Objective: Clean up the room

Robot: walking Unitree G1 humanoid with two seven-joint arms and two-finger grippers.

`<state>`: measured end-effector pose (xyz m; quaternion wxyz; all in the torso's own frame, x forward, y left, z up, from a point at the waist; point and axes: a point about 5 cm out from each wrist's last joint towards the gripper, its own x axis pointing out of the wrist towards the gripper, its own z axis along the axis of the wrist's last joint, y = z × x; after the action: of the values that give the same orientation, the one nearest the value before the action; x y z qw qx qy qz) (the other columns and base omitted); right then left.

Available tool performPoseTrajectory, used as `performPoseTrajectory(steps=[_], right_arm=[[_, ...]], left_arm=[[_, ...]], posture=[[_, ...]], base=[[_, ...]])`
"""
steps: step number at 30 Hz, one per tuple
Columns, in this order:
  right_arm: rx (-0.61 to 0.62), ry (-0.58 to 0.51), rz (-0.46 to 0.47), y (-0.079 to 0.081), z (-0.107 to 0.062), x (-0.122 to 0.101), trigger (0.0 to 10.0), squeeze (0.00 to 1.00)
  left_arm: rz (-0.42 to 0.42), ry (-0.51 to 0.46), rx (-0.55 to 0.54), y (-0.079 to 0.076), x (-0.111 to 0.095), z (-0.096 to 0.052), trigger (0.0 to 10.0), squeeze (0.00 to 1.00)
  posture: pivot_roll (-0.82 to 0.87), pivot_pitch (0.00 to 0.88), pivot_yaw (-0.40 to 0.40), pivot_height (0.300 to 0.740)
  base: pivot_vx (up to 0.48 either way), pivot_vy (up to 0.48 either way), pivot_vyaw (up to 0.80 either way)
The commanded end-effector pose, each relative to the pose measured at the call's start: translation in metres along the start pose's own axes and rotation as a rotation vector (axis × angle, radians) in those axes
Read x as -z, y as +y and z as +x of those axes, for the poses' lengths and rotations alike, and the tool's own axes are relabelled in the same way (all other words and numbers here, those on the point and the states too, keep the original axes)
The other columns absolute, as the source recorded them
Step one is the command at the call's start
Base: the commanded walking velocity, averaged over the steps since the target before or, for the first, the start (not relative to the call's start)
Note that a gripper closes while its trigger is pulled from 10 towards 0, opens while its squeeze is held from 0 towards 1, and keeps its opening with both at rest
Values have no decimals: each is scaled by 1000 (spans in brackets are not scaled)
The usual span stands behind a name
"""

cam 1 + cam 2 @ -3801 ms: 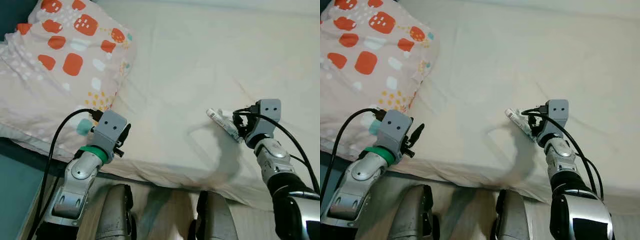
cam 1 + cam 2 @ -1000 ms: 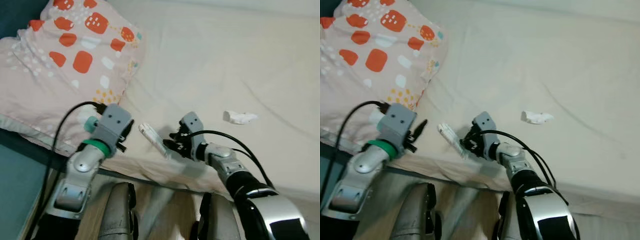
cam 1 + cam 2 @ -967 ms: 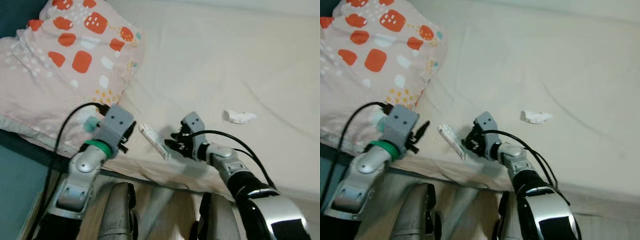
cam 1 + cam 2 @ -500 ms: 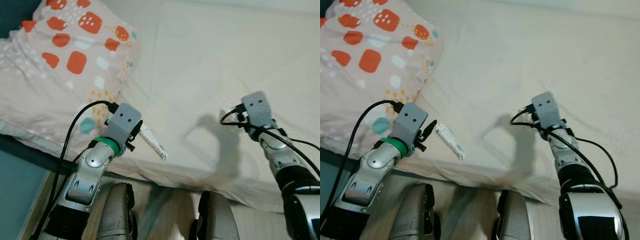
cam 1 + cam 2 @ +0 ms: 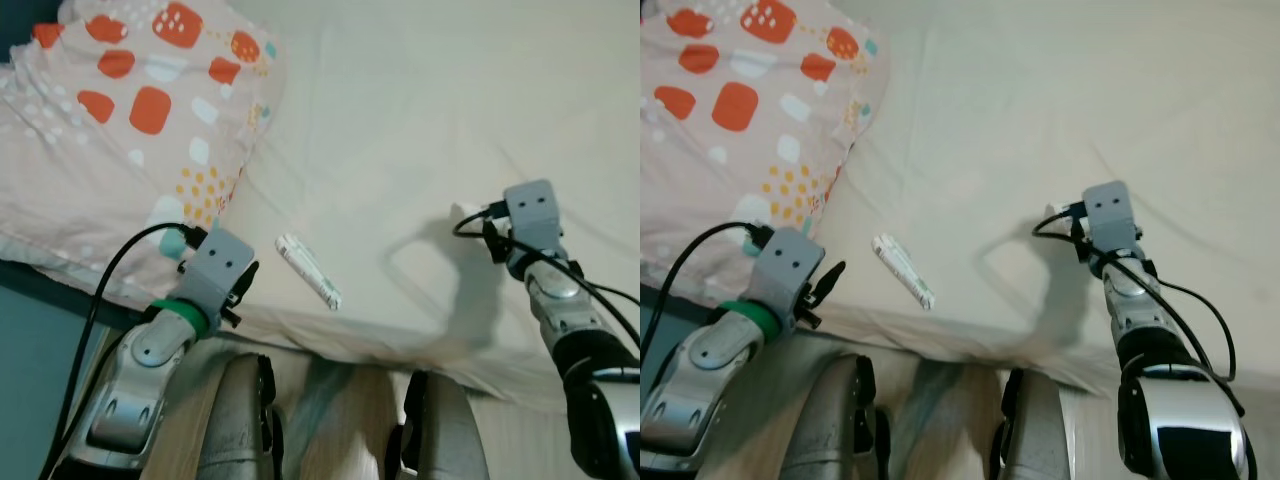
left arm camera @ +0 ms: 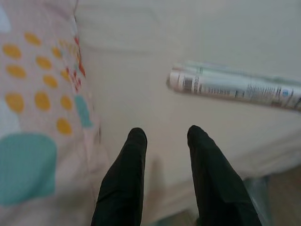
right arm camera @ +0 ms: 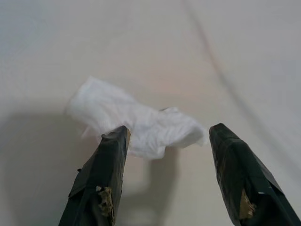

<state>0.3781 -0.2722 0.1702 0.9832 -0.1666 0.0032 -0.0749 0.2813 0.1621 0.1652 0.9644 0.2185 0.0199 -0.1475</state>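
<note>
A slim white printed tube (image 5: 308, 270) lies loose on the cream bed sheet (image 5: 420, 100) near the bed's front edge. My left gripper (image 6: 166, 133) is open and empty, a short way from the tube (image 6: 235, 86), beside the pillow's corner. Further right, a crumpled white tissue (image 7: 136, 123) rests on the sheet. My right gripper (image 7: 169, 134) is open just above it, one finger on either side and neither touching. From the head views the right wrist (image 5: 530, 215) hides most of the tissue (image 5: 460, 210).
A pink pillow (image 5: 130, 120) with orange, teal and yellow marks fills the bed's left end. The mattress edge runs below both grippers. My legs (image 5: 240, 420) stand on a wooden floor against the bed, with a dark teal surface (image 5: 30, 350) at the left.
Earlier my right gripper held the tube near the left gripper; it let go and swung right to the tissue. The left gripper has drawn back from the tube toward the bed edge.
</note>
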Motion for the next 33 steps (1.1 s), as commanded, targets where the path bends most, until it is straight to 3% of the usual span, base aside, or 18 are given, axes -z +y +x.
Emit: performPoseTrajectory(steps=[1,5,16,17,18,20,21,33], right_arm=[[7,17,34,-2,-2,6,10000,0],[43,34,-51,-8,-2,7,10000,0],[37,38,-74,-17,0,1,10000,0],[25,37,-59,-16,1,-1,9020,0],[7,30,-39,-16,2,-4,1804,0],[1,28,-33,-15,2,-5,1804,0],[-8,25,-2,-15,3,-6,0,0],[-55,70,224,-11,6,-7,0,0]], left_arm=[[-1,33,0,2,6,-5,10000,0],[0,49,-10,6,6,-14,10000,0],[9,84,-23,13,7,-30,10000,0],[10,86,-24,13,7,-31,10000,0],[9,90,-26,14,6,-32,10000,0],[9,90,-26,13,6,-32,10000,0],[9,92,-25,13,6,-33,10000,0],[3,96,-30,14,3,-35,10000,0]], posture=[[301,397,128,595],[321,417,135,595],[372,435,149,595],[376,434,150,595],[381,435,152,595],[381,435,152,595],[388,432,152,595],[394,424,146,595]], base=[[0,0,0],[0,0,0],[0,0,0],[0,0,0],[0,0,0],[0,0,0],[0,0,0],[0,0,0]])
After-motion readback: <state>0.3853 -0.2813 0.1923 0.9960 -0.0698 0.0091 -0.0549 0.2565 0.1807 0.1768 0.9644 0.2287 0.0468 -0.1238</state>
